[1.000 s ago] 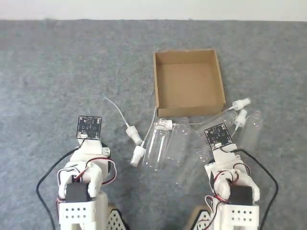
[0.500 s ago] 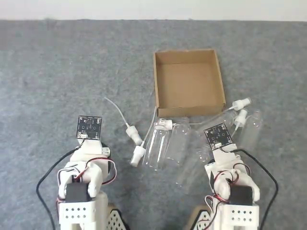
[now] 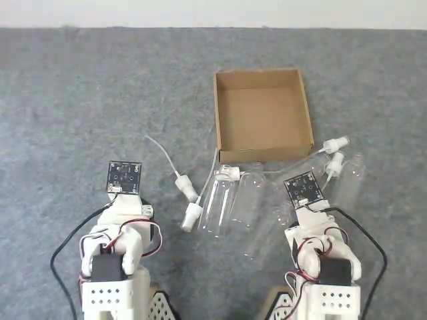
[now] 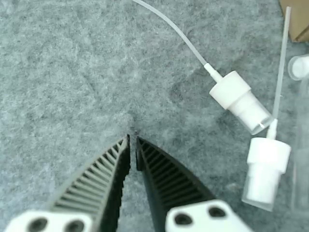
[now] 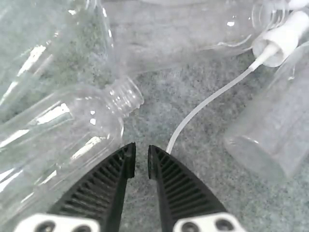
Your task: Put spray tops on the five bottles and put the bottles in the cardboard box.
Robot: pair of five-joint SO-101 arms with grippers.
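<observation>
The open cardboard box (image 3: 263,115) lies at the back centre with nothing in it. Clear bottles lie on their sides before it: two together (image 3: 230,200), one by the right arm (image 3: 267,233), one at the right (image 3: 350,179). Two white spray tops (image 3: 189,200) lie left of the pair, and two more (image 3: 333,153) sit right of the box. My left gripper (image 4: 133,140) is shut over bare carpet, short of a spray top (image 4: 240,102). My right gripper (image 5: 140,147) is shut, holding nothing, beside a bottle's threaded neck (image 5: 126,94) and a spray top's tube (image 5: 207,106).
Grey carpet (image 3: 80,100) covers the table, with free room on the left and at the far back. A further spray top (image 3: 230,173) lies at the box's front wall. Both arm bases (image 3: 110,280) stand at the near edge.
</observation>
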